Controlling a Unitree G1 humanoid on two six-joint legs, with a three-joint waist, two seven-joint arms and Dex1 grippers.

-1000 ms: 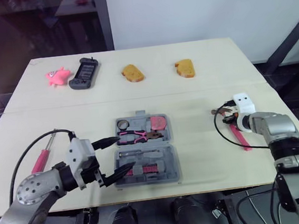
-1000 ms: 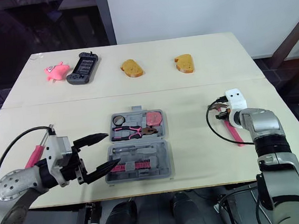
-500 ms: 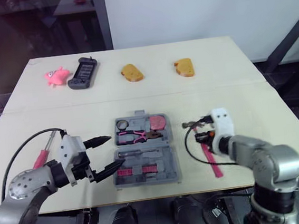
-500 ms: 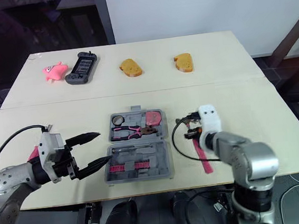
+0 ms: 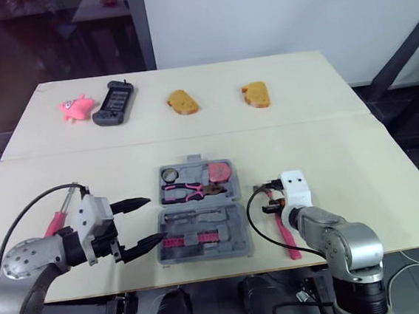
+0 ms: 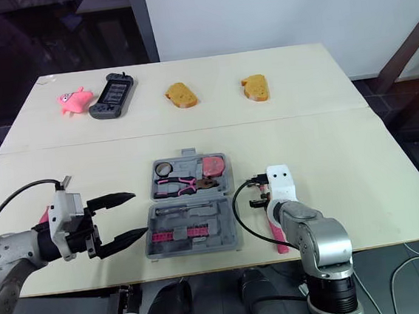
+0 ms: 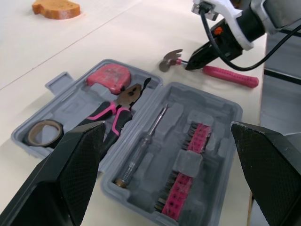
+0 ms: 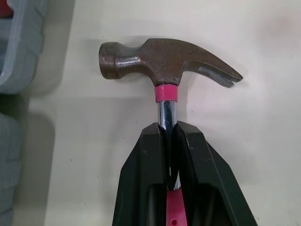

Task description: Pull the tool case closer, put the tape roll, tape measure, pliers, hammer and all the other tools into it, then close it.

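Table (image 5: 304,133) — right gripper (image 8: 170,132) clamping hammer (image 8: 164,59), dragged nearer tool case (image 5: 243,232); left gripper (image 5: 155,220) spread wide, empty.

No readable text, label or number, even on the tool case (image 5: 239,228).

Pale surface (image 5: 326,138), seam running across its middle from left edge to right.

Along far edge, from left corner: pink toy (image 5: 75,107), black handheld device (image 5: 112,104), bread slice (image 5: 182,101), second bread slice (image 5: 255,94).

Near edge, centre: open grey tool case (image 5: 235,225), hammer (image 5: 285,235) just right of it.

Pink-handled screwdriver (image 5: 55,222) by left edge.
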